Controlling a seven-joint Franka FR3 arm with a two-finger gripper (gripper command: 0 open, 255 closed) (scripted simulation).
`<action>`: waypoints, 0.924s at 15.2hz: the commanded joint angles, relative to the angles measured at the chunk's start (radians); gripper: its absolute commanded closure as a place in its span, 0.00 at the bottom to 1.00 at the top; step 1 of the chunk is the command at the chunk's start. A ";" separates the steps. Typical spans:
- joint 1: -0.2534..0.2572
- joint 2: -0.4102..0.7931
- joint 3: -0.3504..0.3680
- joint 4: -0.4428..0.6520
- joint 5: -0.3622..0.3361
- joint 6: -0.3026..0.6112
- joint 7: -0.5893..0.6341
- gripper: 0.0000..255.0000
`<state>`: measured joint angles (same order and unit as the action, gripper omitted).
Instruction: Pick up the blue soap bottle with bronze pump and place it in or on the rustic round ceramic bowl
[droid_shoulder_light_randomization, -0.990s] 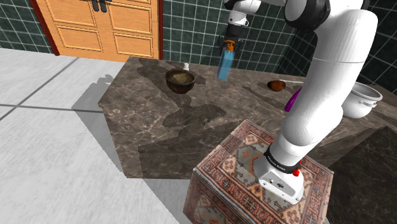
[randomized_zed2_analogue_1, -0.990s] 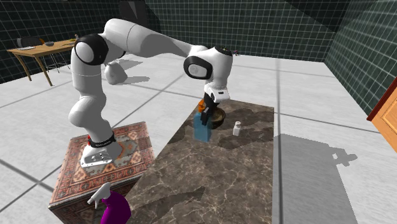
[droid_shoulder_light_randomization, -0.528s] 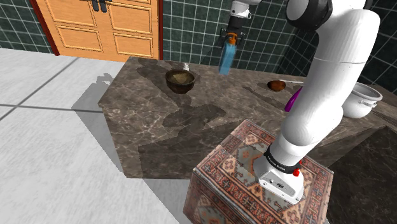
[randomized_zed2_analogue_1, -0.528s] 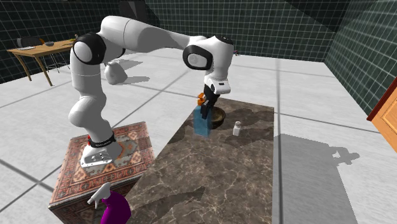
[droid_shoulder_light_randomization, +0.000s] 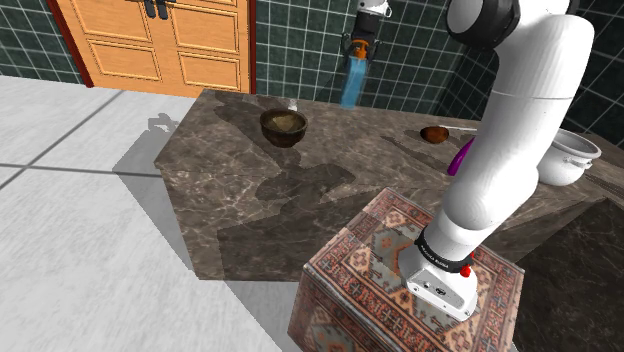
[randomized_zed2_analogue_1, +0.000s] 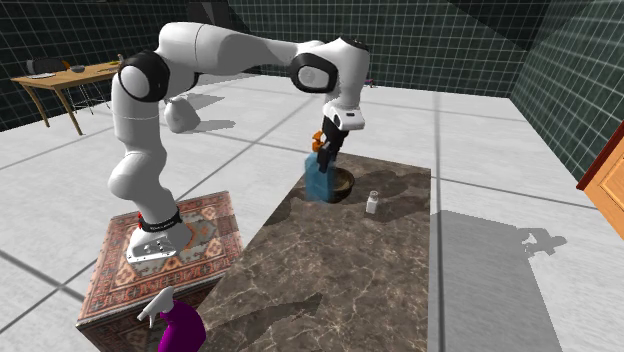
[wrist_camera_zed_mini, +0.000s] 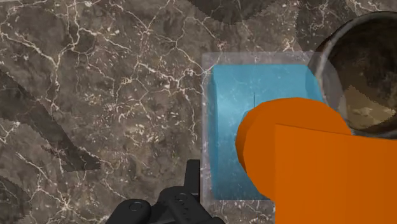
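My pincer is clamped on the orange pump of the blue soap bottle, and the bottle hangs below it, clear of the dark marble surface. In the wrist view I see one black finger beside the bottle's shoulder and the pump hides the rest, so I judge the grip from the bottle hanging free.

Over the last second the arm has carried the bottle higher. In the shoulder view it has climbed against the green tiled wall, and in the second exterior view it has drifted toward the brown bowl. I take that to mean the lift is done and the carry has begun.

The bottle is not yet over the bowl. From the wrist the bowl's rim sits just off the bottle's corner, and in the shoulder view the bowl lies well off to that view's left of the bottle.

The air between the two looks open. A small white shaker stands just beside the bowl on the surface, so I would keep the bottle's base above rim height during the crossing. Bowl and shaker sit near one end of the surface, with open floor beyond it, so I would avoid overshooting past the bowl
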<state>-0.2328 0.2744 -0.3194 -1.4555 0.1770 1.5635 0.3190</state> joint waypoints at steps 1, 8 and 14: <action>0.020 0.027 0.016 0.038 0.010 -0.007 0.039 1.00; 0.091 0.130 0.066 0.211 0.038 -0.061 0.179 1.00; 0.136 0.287 0.106 0.476 0.068 -0.153 0.300 1.00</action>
<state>-0.1054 0.5264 -0.2209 -1.0388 0.2387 1.4313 0.5932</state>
